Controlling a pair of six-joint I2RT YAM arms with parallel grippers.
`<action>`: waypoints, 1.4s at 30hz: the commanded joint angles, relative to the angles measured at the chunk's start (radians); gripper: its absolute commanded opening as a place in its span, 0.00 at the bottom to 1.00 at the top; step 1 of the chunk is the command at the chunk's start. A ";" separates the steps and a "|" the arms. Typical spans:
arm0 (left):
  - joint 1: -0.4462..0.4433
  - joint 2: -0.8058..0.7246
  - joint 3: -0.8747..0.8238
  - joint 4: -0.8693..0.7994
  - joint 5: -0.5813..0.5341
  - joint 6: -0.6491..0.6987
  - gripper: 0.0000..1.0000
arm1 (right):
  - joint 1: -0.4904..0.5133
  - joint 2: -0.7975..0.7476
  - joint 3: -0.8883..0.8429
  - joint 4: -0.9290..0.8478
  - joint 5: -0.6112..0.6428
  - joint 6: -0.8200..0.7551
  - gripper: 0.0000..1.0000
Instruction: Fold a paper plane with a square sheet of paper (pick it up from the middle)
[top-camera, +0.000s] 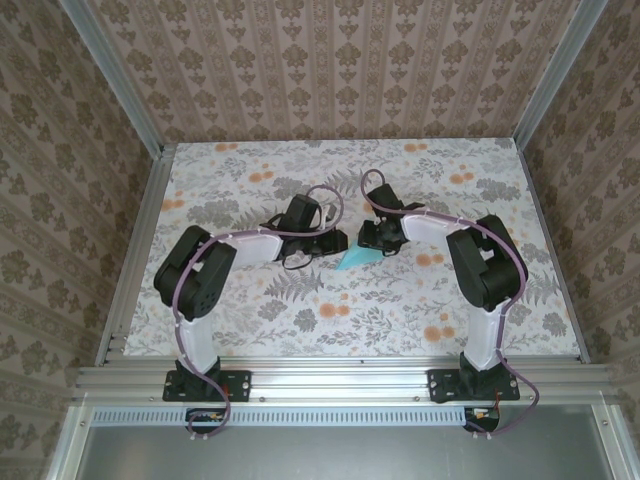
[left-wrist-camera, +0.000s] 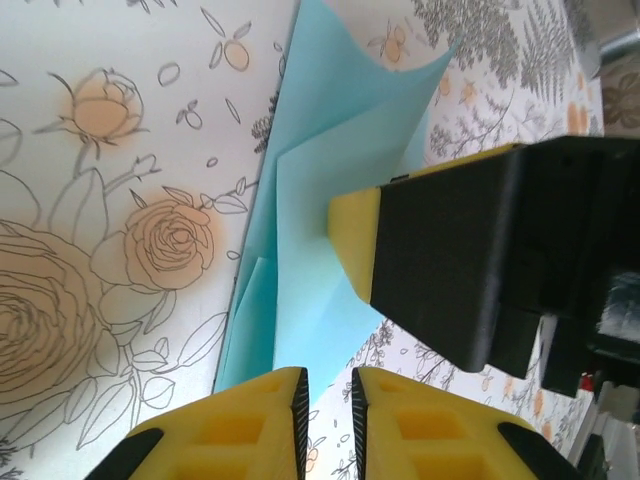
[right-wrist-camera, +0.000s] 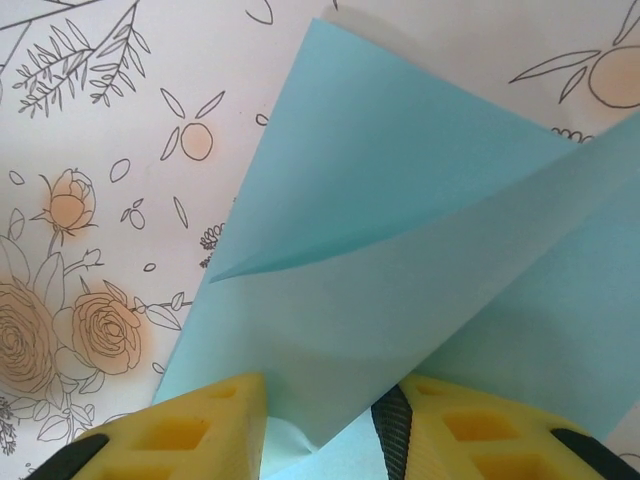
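Note:
The turquoise square sheet of paper (top-camera: 357, 260) lies mid-table, folded into overlapping flaps with a pointed wedge outline, loosely like a paper plane. My left gripper (top-camera: 332, 245) is at its left end. In the left wrist view the sheet (left-wrist-camera: 330, 150) runs down to the left gripper (left-wrist-camera: 330, 385), which is open by a narrow gap with only the paper's tip at its mouth. The right gripper's yellow finger (left-wrist-camera: 350, 235) rests on the sheet there. My right gripper (top-camera: 375, 238) is at the sheet's upper right. A raised flap (right-wrist-camera: 400, 200) stands between the parted fingers of the open right gripper (right-wrist-camera: 320, 405).
The floral-print tabletop (top-camera: 300, 310) spreads around the paper. Aluminium rails (top-camera: 340, 375) edge the near side and patterned walls (top-camera: 330, 60) close in the back and sides. Both arms arch inward and their grippers nearly meet over the sheet.

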 joint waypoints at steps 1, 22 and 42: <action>0.010 -0.037 -0.021 0.016 0.013 -0.019 0.22 | -0.005 0.016 -0.049 0.006 0.021 0.023 0.38; -0.028 0.081 0.071 -0.098 0.011 0.142 0.26 | -0.012 0.018 -0.075 0.023 -0.016 0.011 0.36; -0.044 0.122 0.119 -0.151 -0.014 0.160 0.04 | -0.052 -0.059 -0.038 0.020 -0.120 -0.001 0.45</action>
